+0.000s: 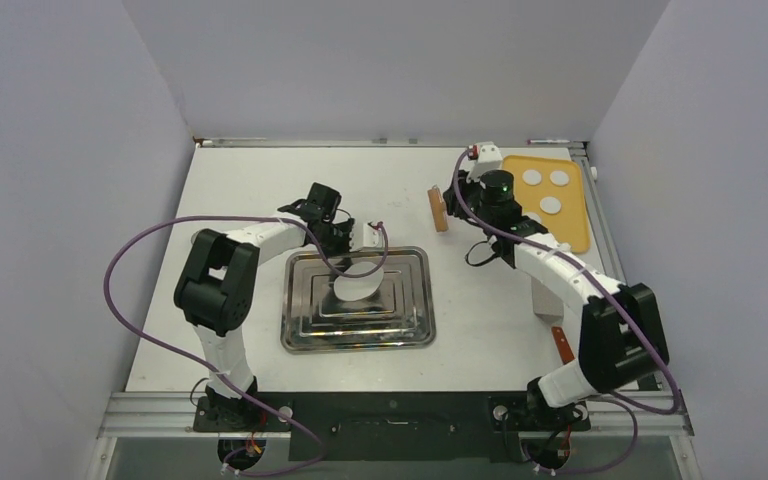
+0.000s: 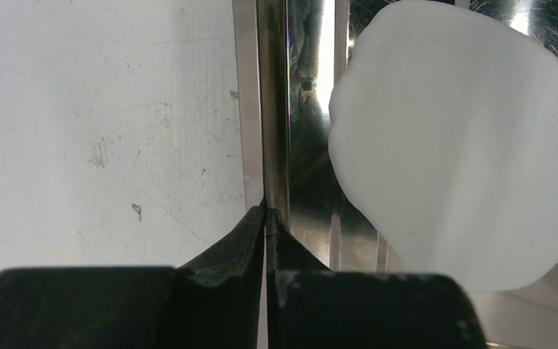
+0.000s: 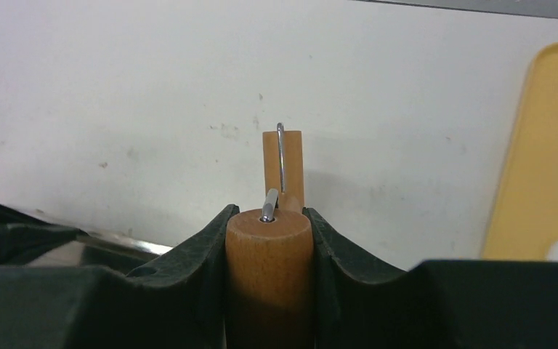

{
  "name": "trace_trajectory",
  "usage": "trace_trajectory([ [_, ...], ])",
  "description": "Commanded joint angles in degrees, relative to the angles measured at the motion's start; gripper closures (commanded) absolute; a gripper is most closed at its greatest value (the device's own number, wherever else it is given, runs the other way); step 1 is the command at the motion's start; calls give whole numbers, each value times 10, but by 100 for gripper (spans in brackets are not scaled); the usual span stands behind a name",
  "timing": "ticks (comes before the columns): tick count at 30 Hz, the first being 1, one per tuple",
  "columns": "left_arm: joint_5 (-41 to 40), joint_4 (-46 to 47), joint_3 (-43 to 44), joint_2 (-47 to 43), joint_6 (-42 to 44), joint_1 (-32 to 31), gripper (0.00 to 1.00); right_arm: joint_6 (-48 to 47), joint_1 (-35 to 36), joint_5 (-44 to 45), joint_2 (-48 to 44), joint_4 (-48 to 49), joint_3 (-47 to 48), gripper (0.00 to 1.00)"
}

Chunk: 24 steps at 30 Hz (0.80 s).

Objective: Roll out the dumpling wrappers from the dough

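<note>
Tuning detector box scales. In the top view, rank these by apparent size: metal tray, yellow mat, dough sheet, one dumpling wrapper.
1. metal tray
2. yellow mat, partly hidden by the right arm
3. dough sheet
4. dumpling wrapper; the four visible look alike
</note>
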Motion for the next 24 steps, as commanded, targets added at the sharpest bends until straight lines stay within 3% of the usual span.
trace_trajectory([
  [1, 7, -65, -4, -1, -15, -4, 94, 141, -25, -75, 78, 142, 69, 92],
  [3, 1, -63, 2, -4, -26, -4, 84, 179, -31, -82, 109, 168, 84, 92],
  [7, -12, -50, 13, -19, -48, -3, 77, 259, -41, -95, 143, 249, 75, 91],
  [13, -27, -58, 25, -48, -75, 0, 65, 349, -53, -105, 205, 298, 56, 91],
  [19, -31, -74, 9, -108, -101, 29, 60, 398, -67, -90, 240, 270, 16, 74],
  [24, -19, -113, 6, -155, -125, 89, 54, 381, -71, -70, 247, 246, -20, 64],
])
